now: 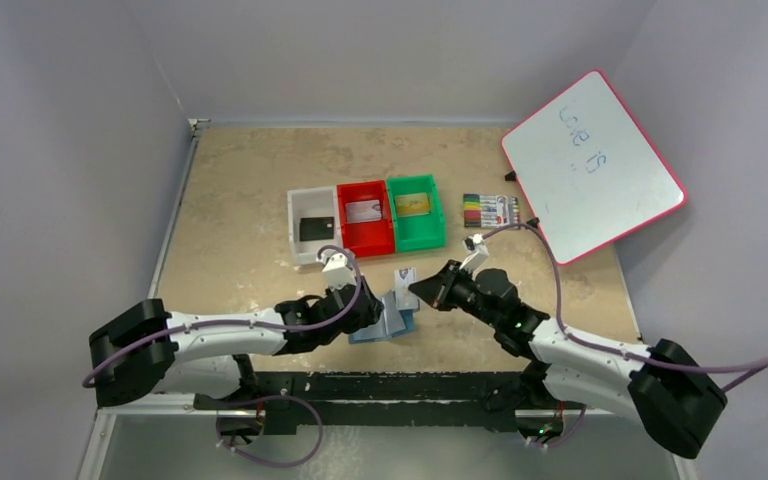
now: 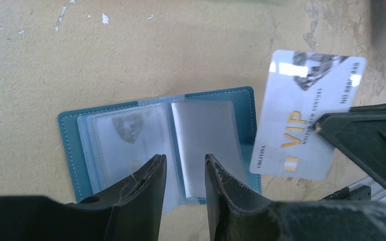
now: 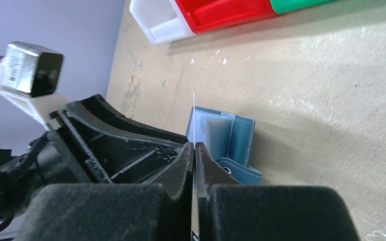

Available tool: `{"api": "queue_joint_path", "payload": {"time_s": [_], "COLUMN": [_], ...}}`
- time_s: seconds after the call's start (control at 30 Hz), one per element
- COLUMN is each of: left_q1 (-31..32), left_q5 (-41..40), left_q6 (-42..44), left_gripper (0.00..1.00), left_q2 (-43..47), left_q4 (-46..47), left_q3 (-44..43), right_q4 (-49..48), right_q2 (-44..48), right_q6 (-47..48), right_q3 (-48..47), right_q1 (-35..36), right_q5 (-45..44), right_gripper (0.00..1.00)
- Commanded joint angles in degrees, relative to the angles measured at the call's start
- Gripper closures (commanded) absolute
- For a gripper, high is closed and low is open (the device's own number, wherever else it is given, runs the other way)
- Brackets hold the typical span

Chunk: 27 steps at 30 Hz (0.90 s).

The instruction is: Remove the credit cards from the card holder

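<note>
Fingers [image 3: 178, 165] of the right gripper [image 3: 194, 150] are clenched on a silver card [image 2: 306, 110], pinching it by one edge and holding it off the table [image 1: 250, 260]. The card bears gold "VIP" lettering. In the left wrist view it sits just right of the holder [image 2: 125, 135], with its lower corner overlapping the holder's edge; I cannot tell if they touch.

The holder lies open and flat on the table between the two arms, teal cover down and clear pockets up. A faint printed card shows through a pocket on its left half.

The left gripper [image 2: 183, 173] hovers over the holder's near edge, fingers released and parted, grasping nothing.

Farther back, three bins stand side by side:
- white bin [image 1: 293, 225], with a black card [image 1: 315, 229]
- red bin [image 1: 365, 241], with a grey card [image 1: 364, 211]
- green bin [image 1: 420, 236], with a gold card [image 1: 413, 204]

Markers [image 1: 490, 210] lie right of the green bin, beside a tilted whiteboard [image 1: 592, 165].
</note>
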<state>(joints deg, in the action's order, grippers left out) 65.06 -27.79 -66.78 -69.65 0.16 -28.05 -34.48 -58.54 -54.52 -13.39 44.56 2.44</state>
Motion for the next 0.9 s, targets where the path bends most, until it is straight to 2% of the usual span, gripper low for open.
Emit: {"api": "queue_joint_path", "payload": {"time_s": [0.0, 0.17, 0.3, 0.37, 0.43, 0.57, 0.7, 0.87], "left_q1": [0.25, 0.24, 0.25, 0.33, 0.66, 1.39, 1.39, 1.39], "left_q5": [2.22, 5.0, 8.69, 10.61, 10.83, 8.14, 5.85, 4.09], "left_q6": [3.72, 4.3, 2.99, 1.91, 0.44, -0.92, 2.04, 1.97], "left_gripper": [0.67, 0.7, 0.7, 0.71, 0.76, 0.74, 0.74, 0.72], "left_q2": [-2.03, -7.24, -16.1, -21.41, -24.09, -21.09, -18.13, -12.87], "left_q4": [2.52, 9.22, 18.26, 18.89, 17.31, 19.51, 10.6, 9.18], "left_q3": [-3.09, -4.27, -5.91, -8.13, -9.4, -6.26, -8.72, -7.51], "right_q4": [3.38, 10.06, 21.02, 23.75, 25.02, 25.48, 24.57, 23.02], "right_q2": [6.83, 15.15, 19.45, 21.35, 22.72, 24.48, 25.18, 25.27], "right_q6": [4.39, 5.73, 6.57, 8.54, 10.99, 15.07, 21.32, 30.38], "right_q3": [-1.62, -1.78, -3.9, -4.66, -5.28, -5.92, -6.24, -7.29], "right_q1": [-0.26, -0.26, -0.26, -0.26, -0.26, -0.26, -0.26, -0.26], "right_q5": [-4.31, -9.55, -16.55, -18.81, -19.69, -20.5, -21.78, -21.68], "right_gripper": [1.0, 1.0, 1.0, 1.0, 1.0, 1.0, 1.0, 1.0]}}
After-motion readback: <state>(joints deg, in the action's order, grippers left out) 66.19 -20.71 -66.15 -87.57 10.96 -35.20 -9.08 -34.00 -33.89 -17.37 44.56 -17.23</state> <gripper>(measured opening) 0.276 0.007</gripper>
